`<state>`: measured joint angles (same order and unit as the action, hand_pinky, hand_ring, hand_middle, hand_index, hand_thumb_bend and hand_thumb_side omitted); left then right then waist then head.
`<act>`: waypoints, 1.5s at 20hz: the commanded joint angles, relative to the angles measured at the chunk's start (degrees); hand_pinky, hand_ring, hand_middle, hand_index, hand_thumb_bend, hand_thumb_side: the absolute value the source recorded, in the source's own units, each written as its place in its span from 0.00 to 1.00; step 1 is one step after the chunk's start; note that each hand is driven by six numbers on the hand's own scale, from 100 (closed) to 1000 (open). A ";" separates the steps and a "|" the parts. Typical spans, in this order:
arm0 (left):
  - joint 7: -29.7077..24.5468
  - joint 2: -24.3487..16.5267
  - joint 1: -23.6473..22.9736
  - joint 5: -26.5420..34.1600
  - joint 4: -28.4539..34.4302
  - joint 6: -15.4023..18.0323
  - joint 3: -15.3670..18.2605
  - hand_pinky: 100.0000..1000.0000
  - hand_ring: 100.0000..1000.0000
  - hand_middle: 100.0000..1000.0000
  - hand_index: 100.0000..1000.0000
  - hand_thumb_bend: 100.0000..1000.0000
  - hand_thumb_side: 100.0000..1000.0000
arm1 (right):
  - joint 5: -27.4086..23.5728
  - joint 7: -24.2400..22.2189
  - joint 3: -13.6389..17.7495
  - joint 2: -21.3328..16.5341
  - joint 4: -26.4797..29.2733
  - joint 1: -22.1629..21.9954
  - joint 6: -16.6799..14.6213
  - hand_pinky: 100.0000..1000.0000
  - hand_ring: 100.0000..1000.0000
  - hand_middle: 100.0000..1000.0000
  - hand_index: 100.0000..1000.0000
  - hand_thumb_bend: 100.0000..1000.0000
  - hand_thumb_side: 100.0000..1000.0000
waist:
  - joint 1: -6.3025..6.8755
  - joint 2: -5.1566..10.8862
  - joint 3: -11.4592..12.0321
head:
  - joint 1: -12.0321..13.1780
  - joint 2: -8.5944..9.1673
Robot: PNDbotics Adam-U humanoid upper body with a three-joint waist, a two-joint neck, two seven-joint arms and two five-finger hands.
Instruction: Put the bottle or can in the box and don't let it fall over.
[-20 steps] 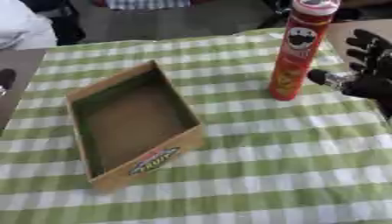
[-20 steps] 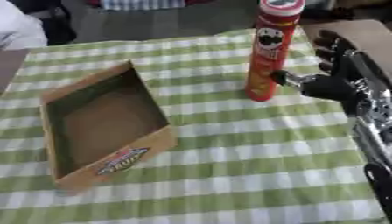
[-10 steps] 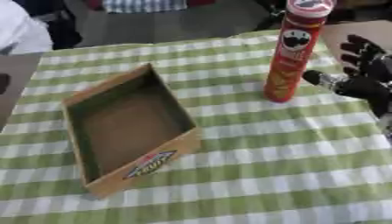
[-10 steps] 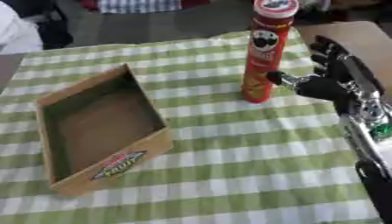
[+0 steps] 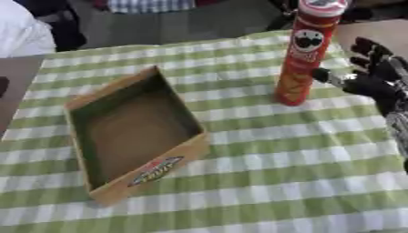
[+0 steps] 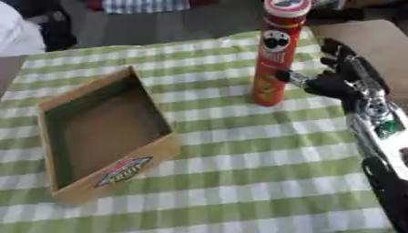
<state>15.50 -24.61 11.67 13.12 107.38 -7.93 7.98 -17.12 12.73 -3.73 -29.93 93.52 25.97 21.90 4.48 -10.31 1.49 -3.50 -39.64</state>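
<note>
Can (image 5: 307, 52) stands upright at the far right of the table, well apart from the box (image 5: 127, 132) on the left. My right hand (image 6: 339, 77) hovers just beside it, fingers spread, holding nothing. I judge the reach underway; next I must close around its middle.

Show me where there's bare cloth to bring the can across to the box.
Bare checked tablecloth lies between the upright chip can and the cardboard box, and all along the near edge. The box interior is empty. It is tight only on the can's right, where the right hand sits.
</note>
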 commanded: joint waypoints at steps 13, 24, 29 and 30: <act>-0.29 -0.43 0.95 0.90 1.05 -0.36 0.39 1.00 0.73 0.78 0.79 0.59 0.00 | -0.83 -2.99 -0.85 0.91 -10.50 8.31 -3.87 1.00 1.00 0.97 0.99 0.77 0.11 | 0.64 -0.26 0.92 | -1.06 1.33; -0.73 0.05 1.43 1.18 1.22 -0.33 0.24 1.00 0.73 0.78 0.78 0.58 0.00 | -0.13 -3.52 -0.83 1.75 -15.48 13.11 -5.38 1.00 1.00 0.97 0.99 0.77 0.10 | 1.10 -1.18 1.83 | -1.65 2.28; -0.87 0.18 1.66 1.37 1.31 -0.31 0.18 1.00 0.73 0.78 0.78 0.58 0.00 | 0.27 -3.66 -0.82 1.70 -16.71 14.54 -5.63 1.00 1.00 0.97 0.97 0.76 0.10 | 1.13 -1.44 2.10 | -1.77 2.55; -0.88 0.18 1.70 1.40 1.32 -0.31 0.17 1.00 0.73 0.78 0.78 0.58 0.00 | 0.30 -3.62 -0.77 1.72 -16.85 14.67 -5.65 1.00 1.00 0.96 0.95 0.76 0.09 | 1.14 -1.48 2.14 | -1.76 2.57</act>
<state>14.85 -23.56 12.62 14.39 107.55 -8.34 7.92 -17.26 9.12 -4.69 -27.46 76.39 39.39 16.53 5.73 -12.49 3.55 -5.15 -38.03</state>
